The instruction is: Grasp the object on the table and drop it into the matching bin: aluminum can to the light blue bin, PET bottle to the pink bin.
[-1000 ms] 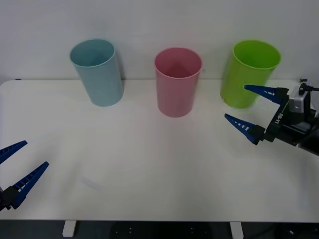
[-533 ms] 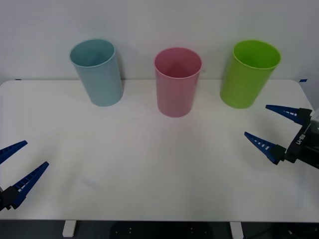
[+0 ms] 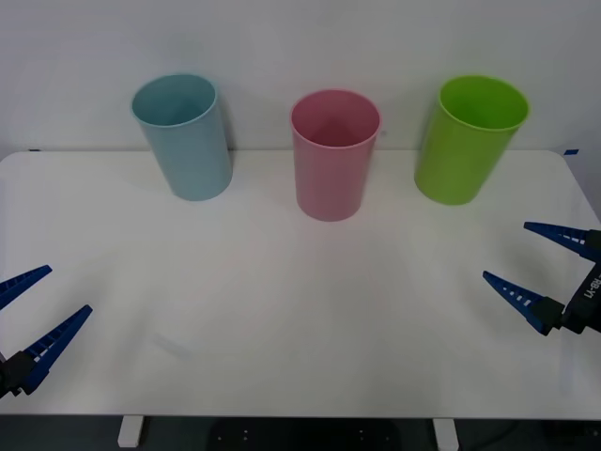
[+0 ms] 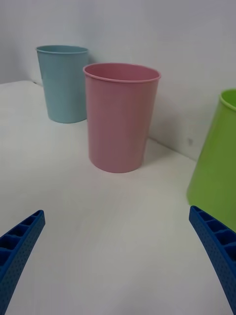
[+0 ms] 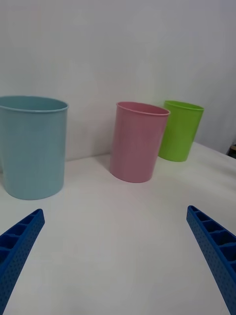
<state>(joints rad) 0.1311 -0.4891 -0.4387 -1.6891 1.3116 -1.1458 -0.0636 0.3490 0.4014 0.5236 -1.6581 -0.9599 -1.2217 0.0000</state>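
Observation:
The pink bin [image 3: 335, 155] stands upright at the back middle of the white table [image 3: 300, 282], with the light blue bin [image 3: 183, 136] to its left. The PET bottle is out of view. My right gripper [image 3: 505, 251] hovers open and holds nothing at the table's right edge, in front of the bins. My left gripper [image 3: 68, 289] is open and holds nothing at the front left corner. In the right wrist view the pink bin [image 4: 122, 118] stands ahead of the open right gripper [image 4: 116, 210]. The left wrist view shows the light blue bin [image 5: 32, 147] and the pink bin [image 5: 138, 142] beyond the open left gripper [image 5: 114, 209].
A lime green bin [image 3: 470, 141] stands at the back right, nearest my right gripper, and also appears as the green bin [image 4: 216, 162] beside the pink one. The white wall rises just behind the three bins.
My right gripper has drawn back from beside the lime green bin toward the table's right front edge, staying open. The left arm has not moved.

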